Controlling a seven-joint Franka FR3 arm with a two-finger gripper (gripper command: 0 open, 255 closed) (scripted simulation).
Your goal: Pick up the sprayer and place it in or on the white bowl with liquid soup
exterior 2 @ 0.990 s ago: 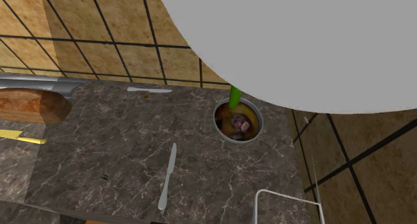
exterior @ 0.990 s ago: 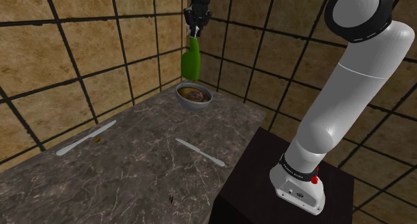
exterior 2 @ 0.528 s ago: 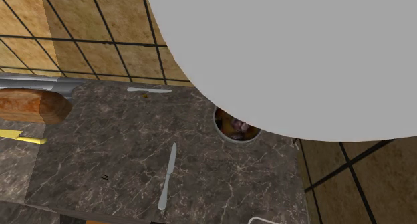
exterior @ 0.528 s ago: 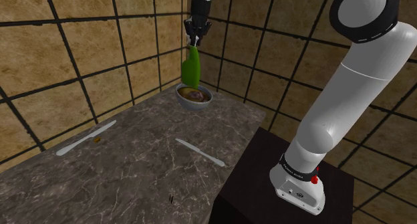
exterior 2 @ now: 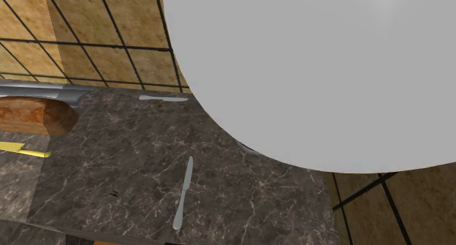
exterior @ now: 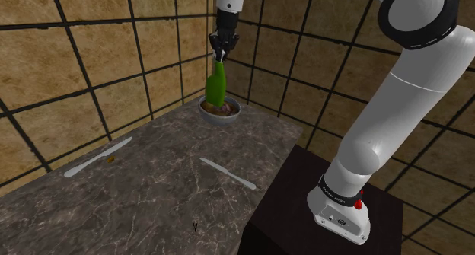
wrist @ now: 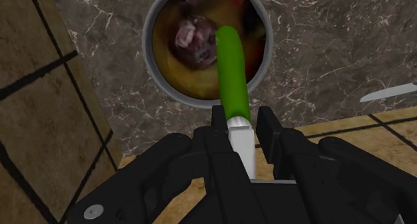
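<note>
**Figure. Sprayer suspended over the bowl, before release.**

The black gripper [exterior: 219,54] is clamped on the pale neck of the sprayer [exterior: 215,86]. In the wrist view its fingers [wrist: 268,132] press that neck from either side, so the gripper [wrist: 242,126] bears the whole load. The sprayer [wrist: 231,75], a slim green body narrowing to a whitish collar, hangs neck-up and slightly tilted, with its lower end over the bowl [exterior: 209,113].

The bowl [wrist: 150,42], grey-rimmed here, holds yellow-brown liquid with dark lumps. It stands at the far corner of the countertop [exterior: 152,177], close to where the two tiled walls meet. Whether the sprayer's lower end touches the liquid cannot be told. Two table knives [exterior: 228,173] lie well apart from the bowl, one beside the tiled wall, the other towards the countertop's near edge. In the second exterior view the arm [exterior 2: 307,61] stands in front of the bowl's corner of the countertop [exterior 2: 131,156].

**Handling (judgement).**
- The sprayer looks rigid, smooth and probably light.
- The neck is the sensible hold. It is narrow enough for the fingers, and the body widens below it, which should resist sliding out downwards.
- A pinch at one end leaves the long body free to swing or pivot between the pads.
- The body appears taller than the bowl is deep. On release it will likely tip and lean on the rim rather than stand.
- A low, gentle release should limit splashing.
</note>
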